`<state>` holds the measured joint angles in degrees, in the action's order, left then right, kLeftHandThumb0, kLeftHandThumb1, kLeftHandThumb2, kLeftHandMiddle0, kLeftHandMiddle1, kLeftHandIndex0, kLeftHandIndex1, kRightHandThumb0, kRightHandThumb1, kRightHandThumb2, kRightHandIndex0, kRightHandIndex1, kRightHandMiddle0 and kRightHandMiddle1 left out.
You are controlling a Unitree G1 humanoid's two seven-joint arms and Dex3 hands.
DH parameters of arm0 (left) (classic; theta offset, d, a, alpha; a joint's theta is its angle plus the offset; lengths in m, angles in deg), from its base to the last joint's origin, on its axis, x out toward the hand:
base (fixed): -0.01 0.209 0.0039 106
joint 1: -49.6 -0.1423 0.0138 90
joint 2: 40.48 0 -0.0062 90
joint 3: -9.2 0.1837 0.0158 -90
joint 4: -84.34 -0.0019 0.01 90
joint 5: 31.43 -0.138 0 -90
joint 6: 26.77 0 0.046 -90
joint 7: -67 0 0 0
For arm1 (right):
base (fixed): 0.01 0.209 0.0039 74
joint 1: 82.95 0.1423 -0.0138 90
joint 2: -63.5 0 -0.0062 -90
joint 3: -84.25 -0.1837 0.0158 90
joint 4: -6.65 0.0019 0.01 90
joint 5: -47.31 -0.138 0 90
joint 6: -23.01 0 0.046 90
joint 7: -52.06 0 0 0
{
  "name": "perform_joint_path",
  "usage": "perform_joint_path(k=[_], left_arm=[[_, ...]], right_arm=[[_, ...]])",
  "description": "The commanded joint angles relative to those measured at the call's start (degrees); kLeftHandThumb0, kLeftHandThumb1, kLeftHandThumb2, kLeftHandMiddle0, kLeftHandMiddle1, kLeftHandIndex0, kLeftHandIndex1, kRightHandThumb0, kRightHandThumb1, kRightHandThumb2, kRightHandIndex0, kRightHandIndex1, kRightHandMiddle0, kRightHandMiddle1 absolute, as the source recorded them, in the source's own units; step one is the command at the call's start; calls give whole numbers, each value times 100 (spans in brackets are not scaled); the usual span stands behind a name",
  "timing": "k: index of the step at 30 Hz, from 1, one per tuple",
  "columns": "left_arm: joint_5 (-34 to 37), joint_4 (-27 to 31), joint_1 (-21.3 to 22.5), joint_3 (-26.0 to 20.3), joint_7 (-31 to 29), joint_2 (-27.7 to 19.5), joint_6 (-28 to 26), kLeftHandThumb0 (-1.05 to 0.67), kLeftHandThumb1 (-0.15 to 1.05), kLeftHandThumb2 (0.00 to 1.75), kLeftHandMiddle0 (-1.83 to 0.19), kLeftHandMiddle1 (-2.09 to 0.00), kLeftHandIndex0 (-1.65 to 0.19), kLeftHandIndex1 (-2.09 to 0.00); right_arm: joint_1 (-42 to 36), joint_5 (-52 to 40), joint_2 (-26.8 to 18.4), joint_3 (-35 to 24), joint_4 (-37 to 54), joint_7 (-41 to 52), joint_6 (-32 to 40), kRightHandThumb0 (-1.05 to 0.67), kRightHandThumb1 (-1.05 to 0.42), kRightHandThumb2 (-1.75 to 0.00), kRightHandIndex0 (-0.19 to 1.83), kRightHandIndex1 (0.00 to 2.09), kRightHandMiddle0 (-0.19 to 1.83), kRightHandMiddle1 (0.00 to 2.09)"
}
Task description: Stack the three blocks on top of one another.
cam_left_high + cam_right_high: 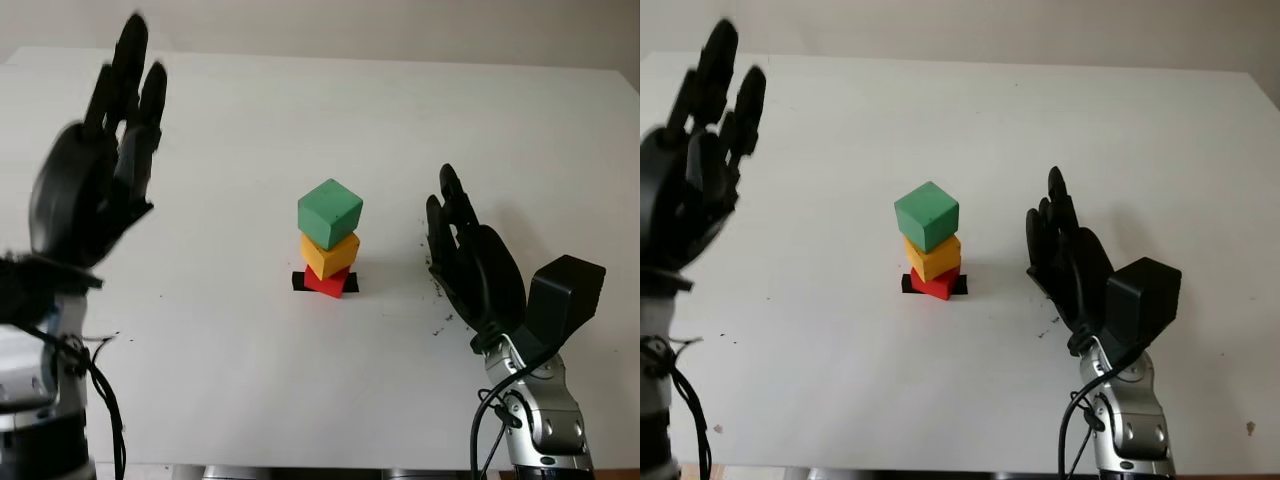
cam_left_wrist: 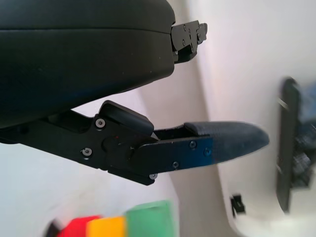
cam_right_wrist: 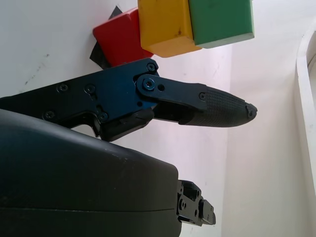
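Three blocks stand stacked in the middle of the white table (image 1: 300, 110): a red block (image 1: 329, 282) at the bottom on a black mark (image 1: 298, 281), a yellow block (image 1: 330, 253) on it, and a green block (image 1: 329, 213) on top, turned a little. My left hand (image 1: 105, 160) is open, raised well to the left of the stack. My right hand (image 1: 470, 255) is open to the right of the stack, a short gap away, holding nothing. The right wrist view has the red block (image 3: 118, 42), yellow block (image 3: 165, 24) and green block (image 3: 222, 19) beyond a finger (image 3: 217, 108).
The table's far edge runs along the top of the eye views, its near edge along the bottom. Small dark specks (image 1: 440, 325) lie on the surface by my right hand.
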<state>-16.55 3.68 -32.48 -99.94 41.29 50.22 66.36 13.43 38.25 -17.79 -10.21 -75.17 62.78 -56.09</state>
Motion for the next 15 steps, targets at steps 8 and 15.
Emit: perform_joint_path(k=[8,15], left_arm=[[-716,77,-1085,763,816,626,666,-79,105,65,19,0,19,0],[-777,-233,-926,957,1135,752,943,-81,105,68,19,0,19,0]], right_arm=[[84,-25,21,-2,27,-93,-26,-73,-105,-65,-19,0,-19,0],[109,46,195,61,-150,-257,-207,-73,-105,-65,-19,0,-19,0]])
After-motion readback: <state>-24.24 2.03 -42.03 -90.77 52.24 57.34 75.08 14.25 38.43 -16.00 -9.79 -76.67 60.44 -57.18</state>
